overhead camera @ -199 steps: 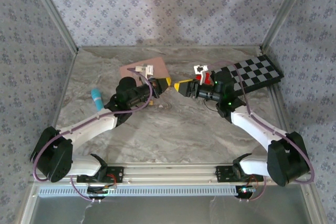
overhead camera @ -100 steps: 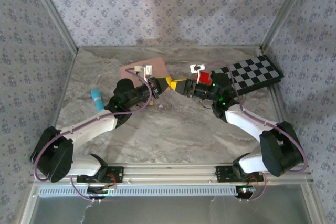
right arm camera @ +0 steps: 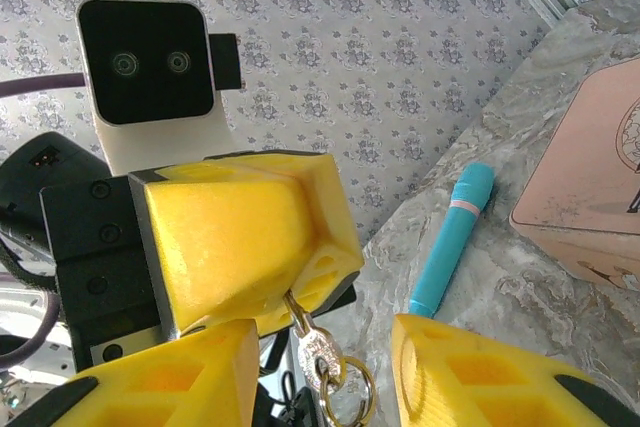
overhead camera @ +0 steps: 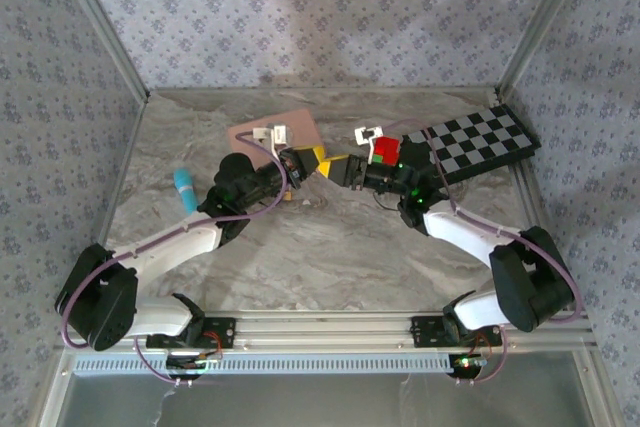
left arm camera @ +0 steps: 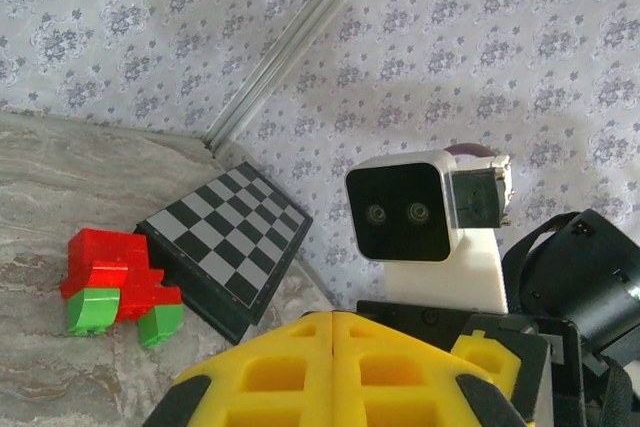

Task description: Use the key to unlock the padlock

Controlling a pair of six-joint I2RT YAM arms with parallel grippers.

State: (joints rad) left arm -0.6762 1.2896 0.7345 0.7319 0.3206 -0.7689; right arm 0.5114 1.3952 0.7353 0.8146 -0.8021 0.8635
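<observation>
**Key hand-over, in mid-air, just on the near side of the pink box (overhead camera: 298, 119).** The left claw (overhead camera: 305, 161) is clenched, and the key (right arm camera: 319, 353) with its ring (right arm camera: 352, 392) dangles from between its yellow pads (right arm camera: 240, 237). The right claw (overhead camera: 338, 167) faces it nose to nose, released, its fingers (right arm camera: 470, 372) spread either side of the key and touching nothing. The padlock cannot be picked out; it may sit hidden inside the left pinch. Judged step: taking hold of the key. The next move calls for a centred, gentle close on the key's head — then a turn.
</observation>
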